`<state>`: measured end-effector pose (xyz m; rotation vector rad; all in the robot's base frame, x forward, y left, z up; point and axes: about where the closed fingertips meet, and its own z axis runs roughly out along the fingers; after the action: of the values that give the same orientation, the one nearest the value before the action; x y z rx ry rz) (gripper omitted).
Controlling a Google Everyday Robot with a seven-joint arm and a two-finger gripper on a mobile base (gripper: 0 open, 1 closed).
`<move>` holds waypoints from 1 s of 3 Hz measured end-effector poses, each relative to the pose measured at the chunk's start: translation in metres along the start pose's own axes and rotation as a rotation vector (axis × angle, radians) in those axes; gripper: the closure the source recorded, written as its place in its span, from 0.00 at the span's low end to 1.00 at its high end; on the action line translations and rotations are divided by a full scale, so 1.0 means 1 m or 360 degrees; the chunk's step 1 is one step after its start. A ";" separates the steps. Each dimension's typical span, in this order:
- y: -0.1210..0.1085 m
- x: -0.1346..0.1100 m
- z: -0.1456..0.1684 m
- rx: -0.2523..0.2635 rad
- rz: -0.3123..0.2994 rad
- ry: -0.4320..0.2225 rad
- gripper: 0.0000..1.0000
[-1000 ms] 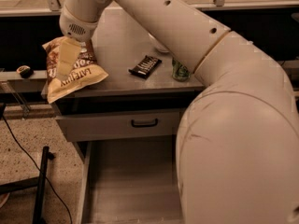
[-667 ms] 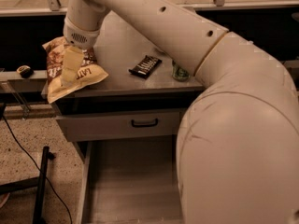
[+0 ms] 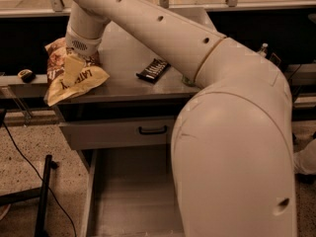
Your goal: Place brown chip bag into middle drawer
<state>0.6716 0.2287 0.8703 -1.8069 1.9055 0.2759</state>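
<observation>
Right now we are holding our gripper (image 3: 74, 65) tilted down on the brown chip bag (image 3: 75, 87), which is lying on the surface (image 3: 123, 68) with its long axis running back to front; whether the gripper is clamping the bag, we cannot tell. The middle drawer (image 3: 133, 196) is standing open below the bag and to its right, so we are judging the carry as outward, rightward, down.

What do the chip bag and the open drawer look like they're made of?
Chip bag: thin plastic or foil film, likely; crinkled, slightly glossy. Drawer: grey sheet metal, matte, flat floor, low walls. Gripper is at the bag's top.
</observation>
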 end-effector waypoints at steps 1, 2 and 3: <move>0.000 0.003 0.001 0.0001 0.0021 0.0002 0.73; 0.006 -0.001 -0.005 -0.0020 0.0008 -0.0041 1.00; 0.033 -0.008 -0.015 -0.0073 -0.0121 -0.0319 1.00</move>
<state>0.6358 0.2316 0.8805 -1.8031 1.7017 0.4599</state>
